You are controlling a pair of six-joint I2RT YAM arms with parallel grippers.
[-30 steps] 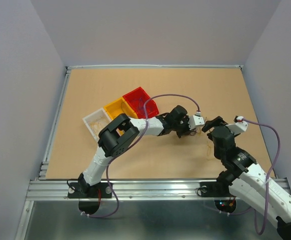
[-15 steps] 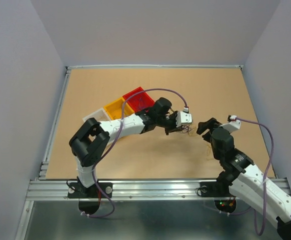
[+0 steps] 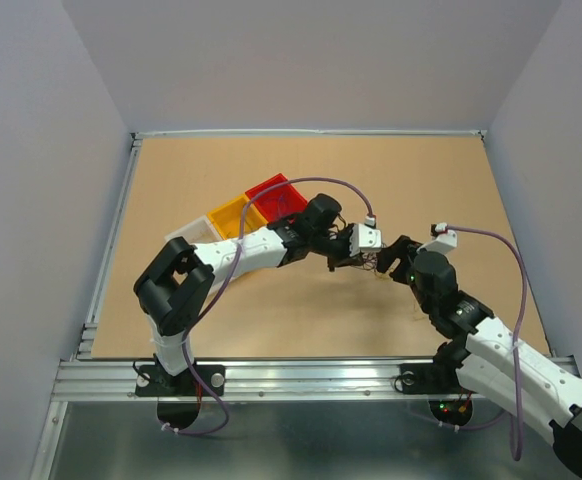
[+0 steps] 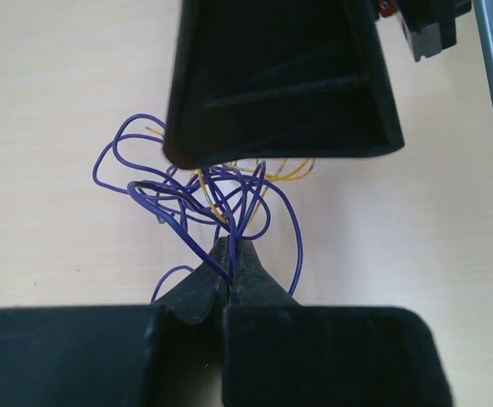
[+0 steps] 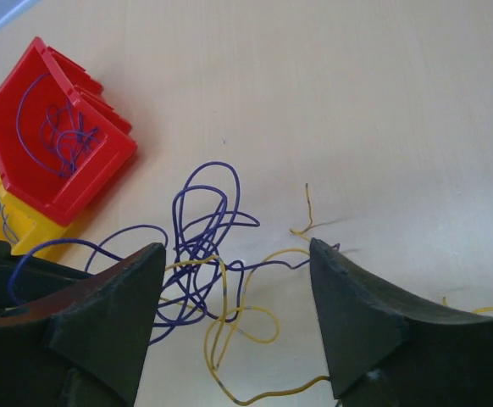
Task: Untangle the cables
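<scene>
The cables (image 4: 221,193) are a loose tangle of thin purple and yellow wires held up off the table between the two grippers (image 3: 379,264). My left gripper (image 4: 231,251) is shut on a purple strand at the near edge of the tangle (image 3: 363,260). My right gripper (image 5: 236,248) is open and reaches in at the tangle from the right, one finger on each side of the purple loops (image 5: 200,225) and the yellow loop (image 5: 240,320). In the left wrist view one right finger (image 4: 280,85) hides the far part of the tangle.
A red bin (image 3: 276,195) holding several purple wires (image 5: 60,136), a yellow bin (image 3: 233,215) and a clear bin (image 3: 186,237) stand in a row left of the grippers. A loose yellow wire end (image 5: 484,310) lies to the right.
My left arm drew its gripper up and leftward, its elbow swinging left, then slowed. My right gripper moved left until it reached the tangle.
</scene>
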